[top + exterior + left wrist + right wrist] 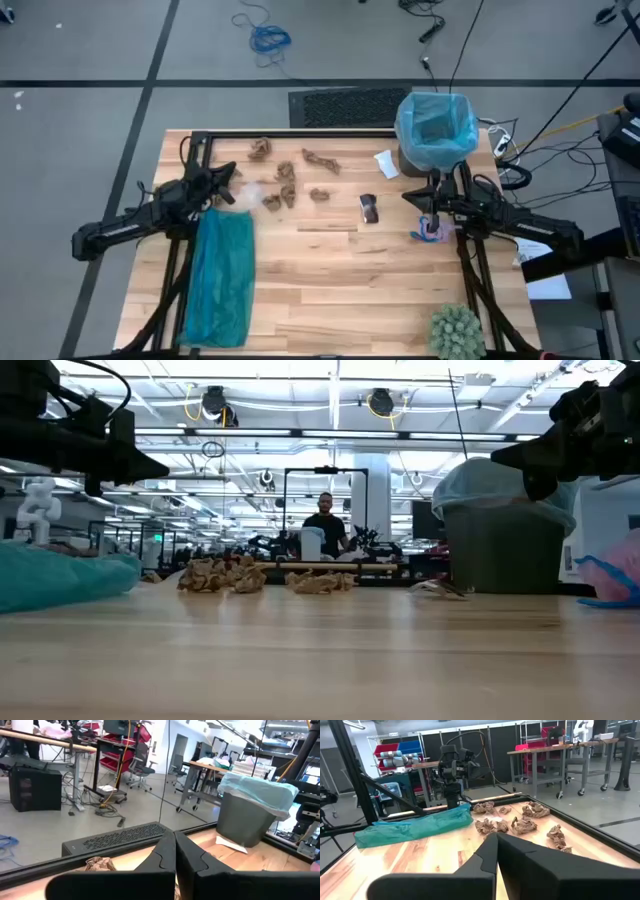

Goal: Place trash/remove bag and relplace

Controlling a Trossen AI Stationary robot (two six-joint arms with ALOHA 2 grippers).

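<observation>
Several crumpled brown trash scraps point(287, 180) lie on the table's far middle, with a white paper wad point(387, 163) and a small dark wrapper point(369, 208) to their right. The dark bin point(437, 140) stands at the far right, lined with the pale blue bag point(257, 790), whose edge is folded over the rim. My left gripper point(230, 176) hovers shut at the left of the scraps. My right gripper point(409, 196) hovers shut in front of the bin. Neither touches anything. Seen from the right wrist, the scraps point(492, 825) lie ahead of the shut fingers point(487, 855).
A folded teal-green plastic bag point(222, 275) lies along the left side. A spiky green ball point(457, 328) sits at the near right edge. A pink and blue item point(432, 231) lies under the right arm. A black frame point(300, 132) borders the far edge. A person stands far behind the table.
</observation>
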